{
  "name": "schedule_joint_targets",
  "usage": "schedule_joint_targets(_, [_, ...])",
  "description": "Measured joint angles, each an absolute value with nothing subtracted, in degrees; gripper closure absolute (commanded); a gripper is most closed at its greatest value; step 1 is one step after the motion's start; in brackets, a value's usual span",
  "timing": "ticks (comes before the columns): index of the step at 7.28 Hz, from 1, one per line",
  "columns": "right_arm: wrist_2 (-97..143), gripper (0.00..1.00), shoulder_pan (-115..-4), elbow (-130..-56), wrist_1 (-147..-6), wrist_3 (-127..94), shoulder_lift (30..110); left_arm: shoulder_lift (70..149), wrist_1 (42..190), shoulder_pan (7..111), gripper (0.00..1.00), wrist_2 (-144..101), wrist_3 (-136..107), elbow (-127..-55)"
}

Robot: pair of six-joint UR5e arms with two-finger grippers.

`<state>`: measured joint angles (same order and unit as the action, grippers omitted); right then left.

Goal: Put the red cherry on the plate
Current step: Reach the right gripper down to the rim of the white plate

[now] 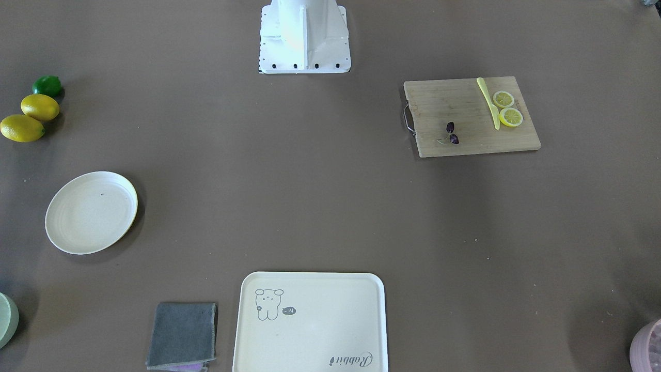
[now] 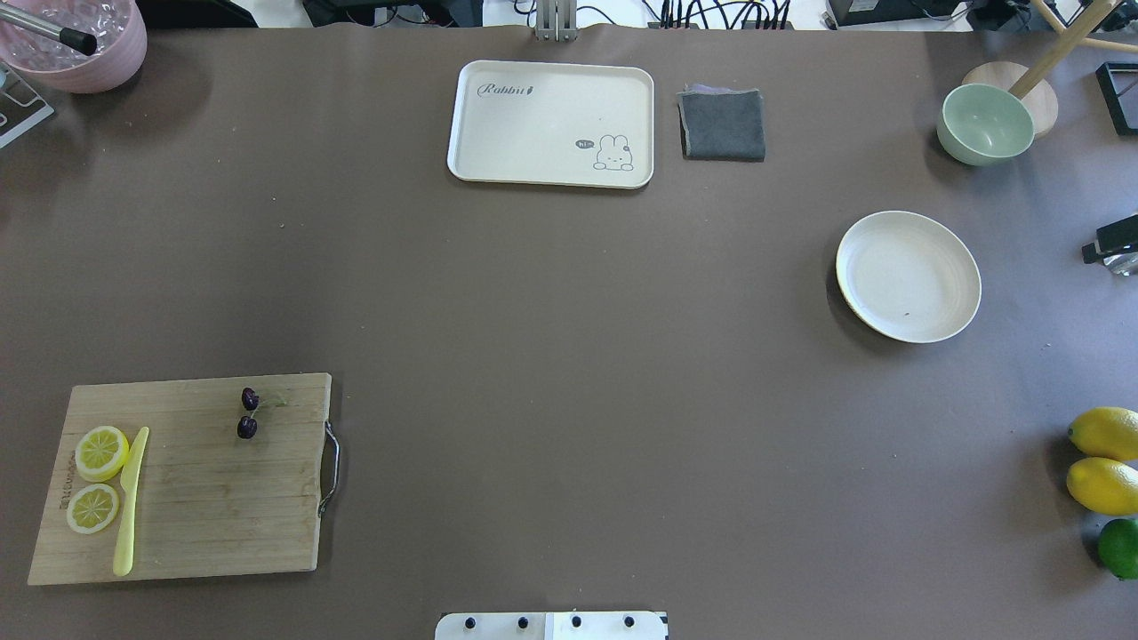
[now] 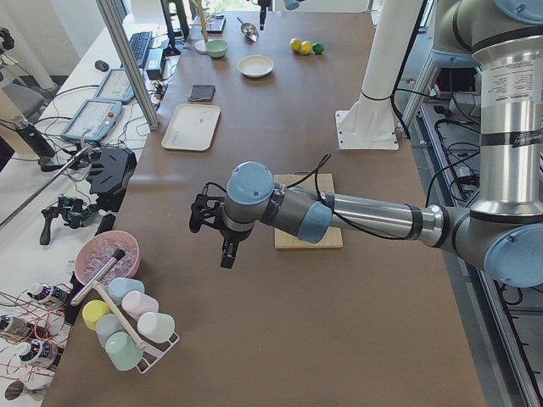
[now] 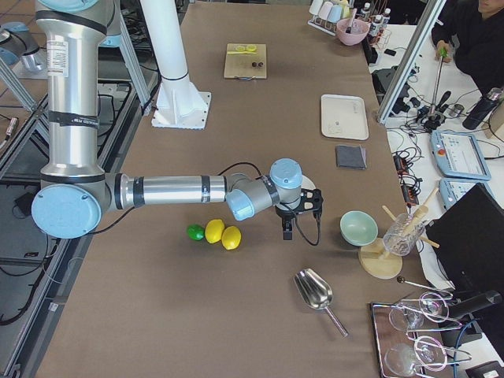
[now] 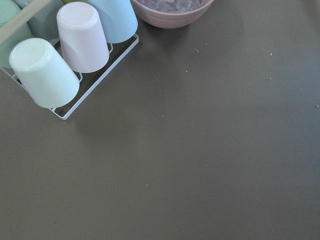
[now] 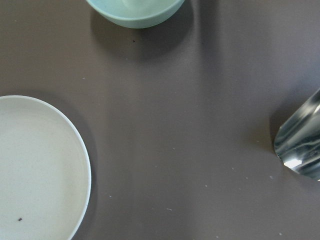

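Note:
The red cherry, two tiny dark fruits on a pale stem, lies on the wooden cutting board at the near left of the overhead view; it shows again as the red cherry in the front-facing view. The cream plate sits bare at the far right, its edge also in the right wrist view. My left gripper hangs above the table beyond the board's left end. My right gripper hovers just beside the plate. Both are wide open.
Two lemon slices and a yellow knife share the board. A rabbit tray, grey cloth and green bowl line the far edge. Lemons, a lime, a pink bowl and a cup rack stand at the ends.

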<state>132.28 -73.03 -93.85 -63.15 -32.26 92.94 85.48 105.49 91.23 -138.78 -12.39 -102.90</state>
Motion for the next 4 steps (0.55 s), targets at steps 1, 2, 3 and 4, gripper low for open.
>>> schedule_joint_targets(1, [131.6, 0.0, -71.2, -93.6, -61.5, -35.3, 92.4, 86.8, 105.6, 90.5, 0.02, -138.9, -13.0, -102.3])
schedule_joint_targets(2, [130.5, 0.0, -69.3, -93.3, -60.9, -37.6, 91.6, 87.4, 106.1, 90.2, 0.02, -138.9, -14.7, -102.1])
schedule_joint_targets(3, [129.4, 0.0, -67.5, -92.9, -60.6, -39.3, 90.4, 87.5, 107.7, 90.1, 0.02, -138.8, -16.9, -102.1])
schedule_joint_targets(4, [128.3, 0.0, -65.8, -91.8, -60.5, -40.9, 88.6, 87.0, 110.6, 90.1, 0.02, -138.8, -17.9, -101.9])
